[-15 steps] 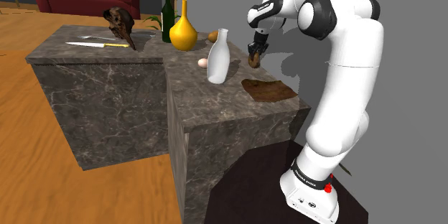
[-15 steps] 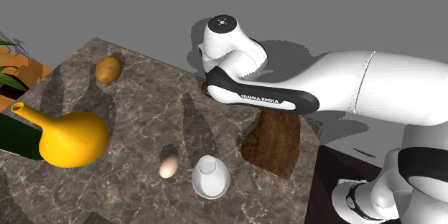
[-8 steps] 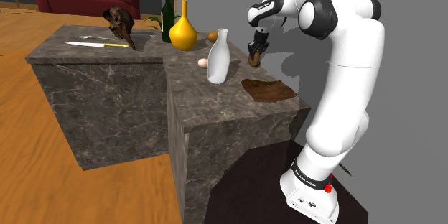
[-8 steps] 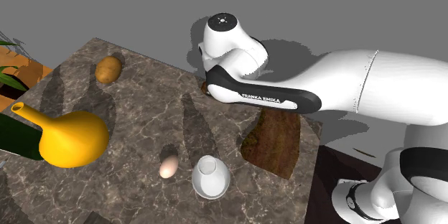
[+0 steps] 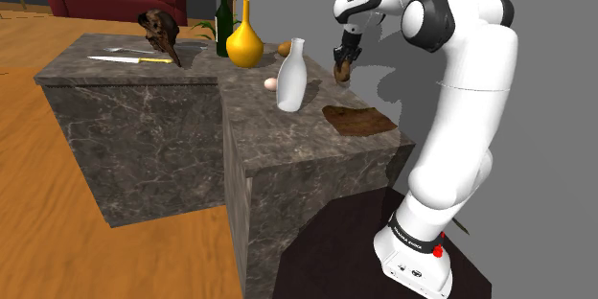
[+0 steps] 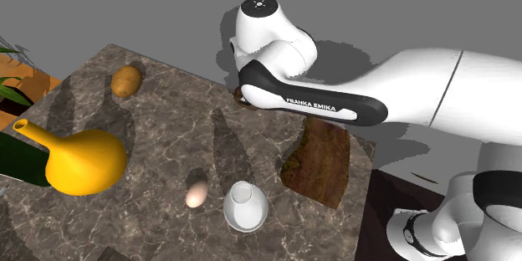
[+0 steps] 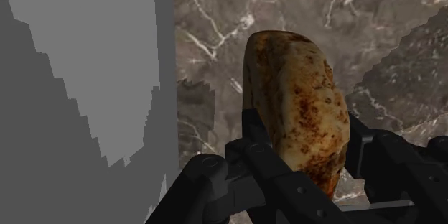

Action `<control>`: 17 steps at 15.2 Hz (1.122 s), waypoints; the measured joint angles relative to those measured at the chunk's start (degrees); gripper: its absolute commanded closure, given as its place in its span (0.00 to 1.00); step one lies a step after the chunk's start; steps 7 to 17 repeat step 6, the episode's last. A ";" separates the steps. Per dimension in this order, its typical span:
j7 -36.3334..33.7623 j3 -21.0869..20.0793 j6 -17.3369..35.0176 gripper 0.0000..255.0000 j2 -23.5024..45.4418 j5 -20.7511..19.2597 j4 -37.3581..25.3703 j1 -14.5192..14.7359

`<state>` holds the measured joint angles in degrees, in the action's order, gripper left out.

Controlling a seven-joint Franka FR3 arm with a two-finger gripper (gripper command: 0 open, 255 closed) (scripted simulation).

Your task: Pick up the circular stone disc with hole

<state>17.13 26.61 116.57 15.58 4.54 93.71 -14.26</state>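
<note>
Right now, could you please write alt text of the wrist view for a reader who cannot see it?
The black tool clasps a tan, rust-mottled stone disc edge-on, held above a dark marble counter with white veins. A plain grey wall stands beyond the counter's edge.

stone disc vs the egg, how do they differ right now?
Colour: the stone disc is mottled tan and rust-brown; the egg is plain pale pink. State: the disc is clasped in the gripper above the counter; the egg lies free on the counter beside the white vase. Both are small and rounded.
</note>
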 measured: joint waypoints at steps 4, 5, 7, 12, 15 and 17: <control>-0.08 0.06 -3.01 1.00 -0.03 -0.09 -2.99 -0.10; -0.15 0.09 -3.84 1.00 -0.23 -0.20 -3.64 -0.07; -0.13 0.11 -4.37 1.00 -0.24 -0.20 -4.17 -0.11; -0.13 0.11 -4.37 1.00 -0.24 -0.20 -4.17 -0.11; -0.13 0.11 -4.37 1.00 -0.24 -0.20 -4.17 -0.11; -0.13 0.11 -4.37 1.00 -0.24 -0.20 -4.17 -0.11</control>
